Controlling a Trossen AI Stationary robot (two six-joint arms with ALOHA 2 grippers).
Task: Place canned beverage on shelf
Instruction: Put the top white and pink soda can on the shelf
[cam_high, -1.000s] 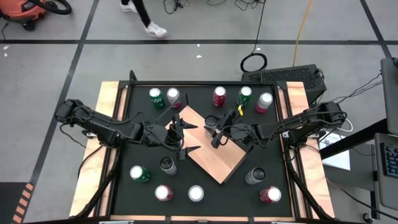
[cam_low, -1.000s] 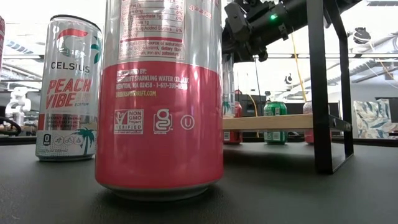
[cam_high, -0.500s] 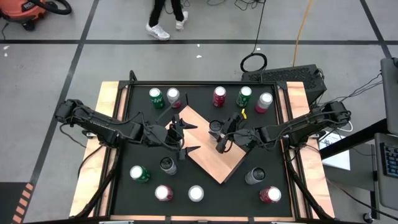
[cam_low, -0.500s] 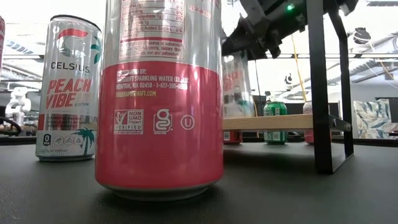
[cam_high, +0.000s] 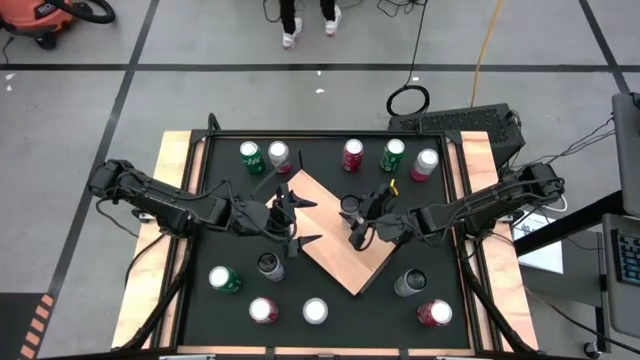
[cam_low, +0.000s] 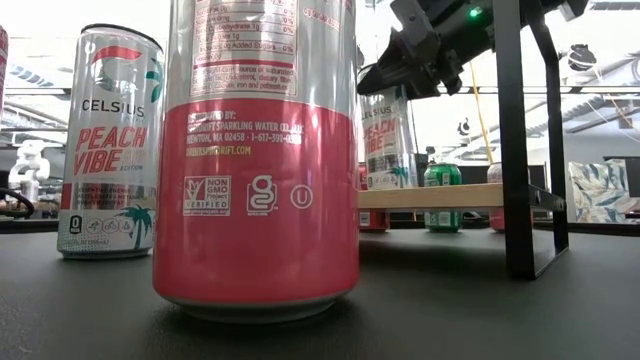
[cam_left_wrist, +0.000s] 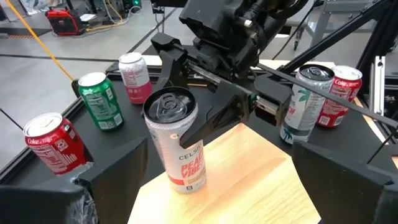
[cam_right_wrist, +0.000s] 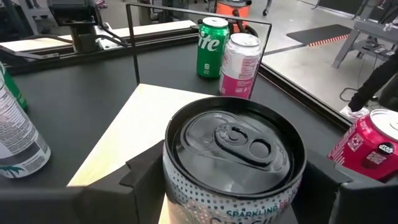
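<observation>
We grip the can (cam_left_wrist: 177, 140) near its top in the right gripper (cam_high: 358, 222) on the shelf (cam_high: 340, 255); rigid, slick, tippy. Left gripper (cam_high: 292, 216) open.

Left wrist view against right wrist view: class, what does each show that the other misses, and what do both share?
Only the left wrist view shows the right gripper from outside, closed around the white Peach Vibe can standing on the shelf, and the can's printed side. Only the right wrist view shows a green can beside a pink can past the shelf's corner rod. Both show the held can's top and the tan board.
</observation>
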